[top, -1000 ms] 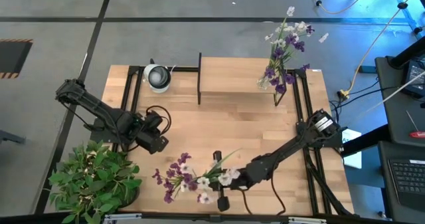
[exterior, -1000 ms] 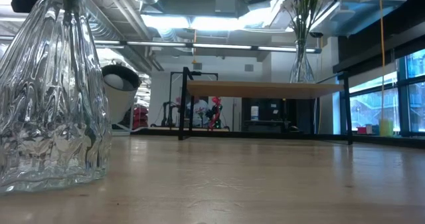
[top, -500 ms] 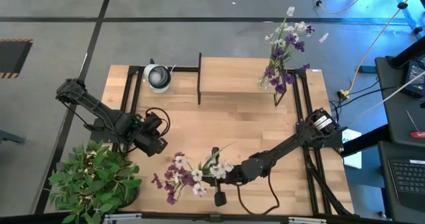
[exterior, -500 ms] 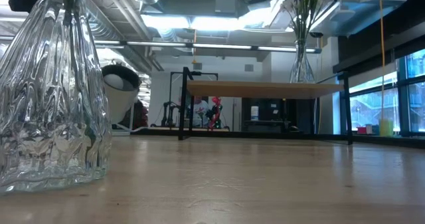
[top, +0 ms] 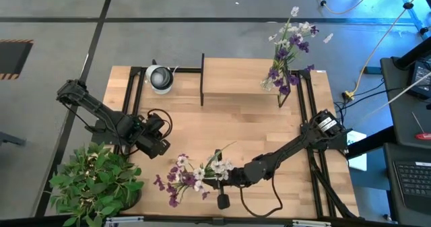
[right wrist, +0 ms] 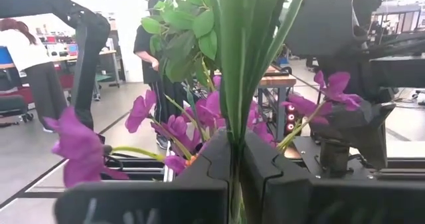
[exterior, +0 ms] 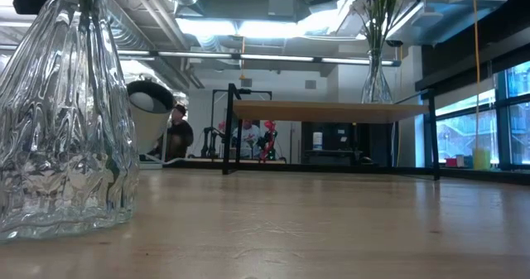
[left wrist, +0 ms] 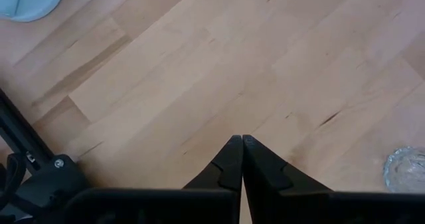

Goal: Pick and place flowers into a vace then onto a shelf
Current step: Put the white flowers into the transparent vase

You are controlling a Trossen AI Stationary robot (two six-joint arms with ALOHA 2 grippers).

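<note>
My right gripper point(top: 227, 176) is shut on a bunch of flowers point(top: 185, 180), green stems with purple and white blossoms, near the table's front edge. A clear ribbed glass vase point(exterior: 62, 113) stands at the near left of the low view, with something green in its neck. In the high view the blossoms hide it. My left gripper point(top: 159, 146) hovers shut over bare wood to the left of the bunch, holding nothing. The shelf point(top: 239, 79) stands at the far side, and a second vase of flowers point(top: 286, 58) stands at its right end. My right gripper pinches the bunch's green stems point(right wrist: 234, 111) between its two fingers. The fingers come about level from the table's right side. The blossoms point(right wrist: 199, 114) and leaves stick out past the fingertips toward the left. The stems' other end is hidden by the gripper.
A bushy potted plant point(top: 94, 183) fills the near left corner. A round white object point(top: 159, 77) sits at the far left beside the shelf's black frame. People point(exterior: 178, 134) show in the room behind the table. Bare wood lies mid-table between shelf and arms.
My right gripper has shifted a little toward the table's far edge and rolled slightly. The bunch has turned with it, and its white blossoms now sit higher and farther left. A person has come into sight in the room behind.
</note>
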